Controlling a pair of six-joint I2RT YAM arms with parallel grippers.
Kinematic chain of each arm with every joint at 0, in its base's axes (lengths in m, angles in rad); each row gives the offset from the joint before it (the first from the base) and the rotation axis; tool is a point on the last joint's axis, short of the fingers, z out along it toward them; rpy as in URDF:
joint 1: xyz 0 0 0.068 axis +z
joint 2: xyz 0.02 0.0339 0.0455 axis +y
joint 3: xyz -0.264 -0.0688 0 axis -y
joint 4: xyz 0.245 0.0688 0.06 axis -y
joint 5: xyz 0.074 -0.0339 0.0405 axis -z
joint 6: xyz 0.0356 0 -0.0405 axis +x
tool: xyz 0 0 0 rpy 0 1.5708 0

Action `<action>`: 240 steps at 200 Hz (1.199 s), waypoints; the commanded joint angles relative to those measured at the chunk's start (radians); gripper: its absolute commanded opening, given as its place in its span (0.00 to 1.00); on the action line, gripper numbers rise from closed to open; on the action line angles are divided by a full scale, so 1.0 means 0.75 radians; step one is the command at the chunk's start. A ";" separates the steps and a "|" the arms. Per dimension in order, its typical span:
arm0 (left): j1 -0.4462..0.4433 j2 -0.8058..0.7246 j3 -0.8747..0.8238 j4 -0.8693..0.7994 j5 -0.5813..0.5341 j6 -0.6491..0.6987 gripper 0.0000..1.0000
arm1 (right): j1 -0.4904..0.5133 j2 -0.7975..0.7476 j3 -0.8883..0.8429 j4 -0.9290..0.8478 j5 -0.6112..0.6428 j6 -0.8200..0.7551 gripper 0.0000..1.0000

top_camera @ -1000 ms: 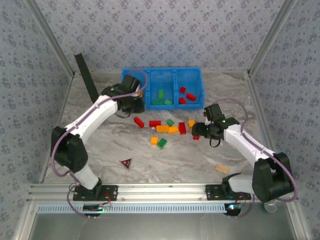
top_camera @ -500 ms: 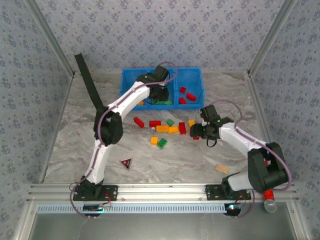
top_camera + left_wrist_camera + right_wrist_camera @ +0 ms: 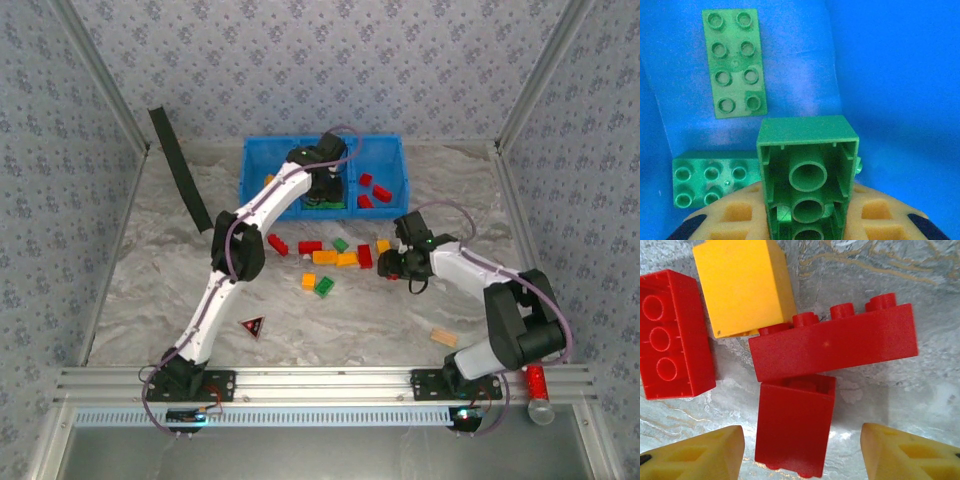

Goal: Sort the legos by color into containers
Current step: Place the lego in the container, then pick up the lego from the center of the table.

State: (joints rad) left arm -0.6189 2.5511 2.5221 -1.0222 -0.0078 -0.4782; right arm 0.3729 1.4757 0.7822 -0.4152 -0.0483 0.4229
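Left gripper [image 3: 809, 222] is clamped on a green brick [image 3: 807, 160], whose hollow underside faces the wrist camera. It is positioned over the middle compartment of the blue bin [image 3: 400, 165]. Below it in that compartment lie a flat green plate [image 3: 734, 62] and a second green brick [image 3: 710, 177]. The right compartment holds three red bricks [image 3: 366, 181].

Right gripper [image 3: 800, 460] sits low over the worktop [image 3: 900, 280] with its jaws apart. One finger stands on either side of a small red brick [image 3: 795, 425], with a gap at each side. Just beside that brick lie a long red brick [image 3: 835, 342], a yellow brick [image 3: 742, 285] and another red brick [image 3: 672, 335]. Further loose bricks [image 3: 324, 257] lie on the worktop in front of the bin.
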 commanded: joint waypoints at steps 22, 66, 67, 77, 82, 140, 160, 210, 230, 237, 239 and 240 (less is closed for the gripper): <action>0.007 -0.024 0.045 -0.046 0.031 0.030 0.39 | 0.032 0.070 0.023 0.016 0.038 0.011 0.58; 0.005 -0.095 0.037 -0.048 0.045 0.058 0.49 | 0.056 0.133 0.051 0.011 0.053 0.013 0.44; 0.005 -0.099 0.038 -0.048 0.046 0.059 0.49 | 0.055 0.133 0.050 0.011 0.054 0.013 0.44; 0.004 -0.126 0.038 -0.046 0.051 0.072 0.50 | 0.065 0.135 0.047 0.016 0.065 0.013 0.43; 0.003 -0.142 0.039 -0.044 0.053 0.077 0.51 | 0.069 0.136 0.042 0.026 0.073 0.013 0.41; -0.017 -0.468 -0.146 -0.120 0.064 0.209 0.57 | 0.138 0.104 0.066 -0.041 0.131 0.067 0.32; -0.017 -0.672 -0.430 -0.042 0.043 0.247 0.57 | 0.185 0.003 0.108 -0.154 0.181 0.089 0.31; -0.023 -1.177 -1.208 0.128 -0.050 0.232 0.58 | 0.146 -0.151 0.348 -0.360 0.235 0.011 0.31; -0.054 -1.343 -1.446 0.179 -0.054 0.202 0.59 | 0.077 -0.074 0.488 -0.348 0.199 -0.073 0.31; -0.069 -1.392 -1.517 0.194 -0.064 0.183 0.59 | 0.053 -0.026 0.534 -0.352 0.195 -0.102 0.31; -0.072 -1.404 -1.534 0.197 -0.066 0.177 0.59 | 0.047 -0.012 0.565 -0.354 0.195 -0.112 0.31; -0.073 -1.406 -1.542 0.198 -0.067 0.174 0.59 | 0.044 -0.005 0.584 -0.354 0.195 -0.116 0.31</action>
State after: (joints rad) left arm -0.6388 1.6047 1.5005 -0.9291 -0.0292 -0.3195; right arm 0.4561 1.3899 1.0935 -0.6289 0.0906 0.4213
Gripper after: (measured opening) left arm 0.590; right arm 0.338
